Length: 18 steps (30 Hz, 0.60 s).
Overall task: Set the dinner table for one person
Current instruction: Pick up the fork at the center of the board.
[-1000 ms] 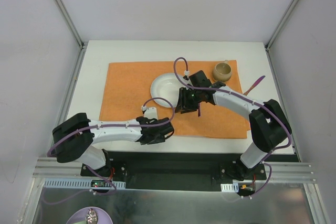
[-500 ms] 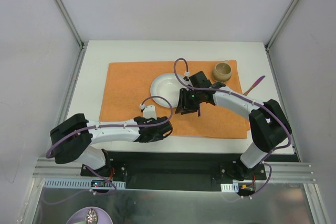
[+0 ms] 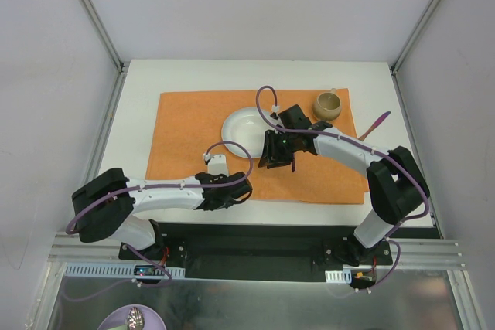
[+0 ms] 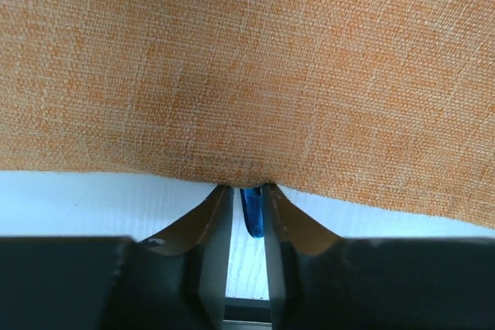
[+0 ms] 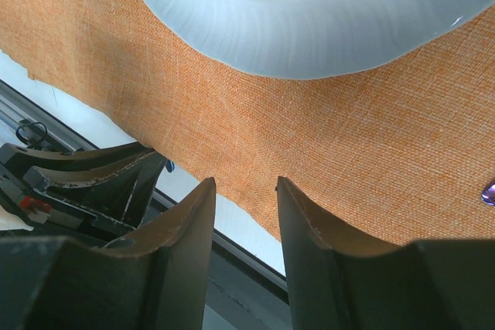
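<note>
I count one orange placemat (image 3: 186, 129), and on it one white plate (image 3: 241, 125) and one brown cup (image 3: 328, 103). One purple utensil (image 3: 379, 124) lies at its right edge. My left gripper (image 4: 247, 185) stands narrow at the cloth's near edge, with a blue sliver (image 4: 251, 212) between its fingers; I cannot tell if it is pinched. My right gripper (image 5: 246, 185) hangs partly open and empty above the cloth, near the plate. The dinner table (image 3: 139, 98) spreads white beyond the cloth, between pale walls.

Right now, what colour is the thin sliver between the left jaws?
Blue. The thin glossy blue sliver shows best in the left wrist view.
</note>
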### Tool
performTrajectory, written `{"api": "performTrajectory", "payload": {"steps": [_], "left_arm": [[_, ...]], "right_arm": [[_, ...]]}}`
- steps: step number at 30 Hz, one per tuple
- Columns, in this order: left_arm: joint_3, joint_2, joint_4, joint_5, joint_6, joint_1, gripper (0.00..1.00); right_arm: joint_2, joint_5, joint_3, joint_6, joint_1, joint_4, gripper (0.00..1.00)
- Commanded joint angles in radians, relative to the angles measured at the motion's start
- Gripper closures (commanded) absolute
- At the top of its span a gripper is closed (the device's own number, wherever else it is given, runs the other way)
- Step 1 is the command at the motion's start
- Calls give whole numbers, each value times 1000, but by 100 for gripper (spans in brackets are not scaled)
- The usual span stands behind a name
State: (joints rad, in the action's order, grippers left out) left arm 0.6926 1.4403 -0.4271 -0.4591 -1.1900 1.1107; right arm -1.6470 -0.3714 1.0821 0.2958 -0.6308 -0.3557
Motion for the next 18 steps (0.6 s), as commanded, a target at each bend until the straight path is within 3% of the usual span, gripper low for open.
{"api": "performTrajectory", "payload": {"steps": [1, 10, 18], "left_arm": [[-77, 78, 7, 80, -33, -12, 83], [-82, 86, 7, 94, -26, -12, 97], [-97, 75, 4, 142, -36, 14, 98]], "right_arm": [[29, 9, -7, -3, -3, -8, 60], [32, 11, -11, -4, -3, -8, 60], [33, 11, -11, -6, -3, -6, 59]]}}
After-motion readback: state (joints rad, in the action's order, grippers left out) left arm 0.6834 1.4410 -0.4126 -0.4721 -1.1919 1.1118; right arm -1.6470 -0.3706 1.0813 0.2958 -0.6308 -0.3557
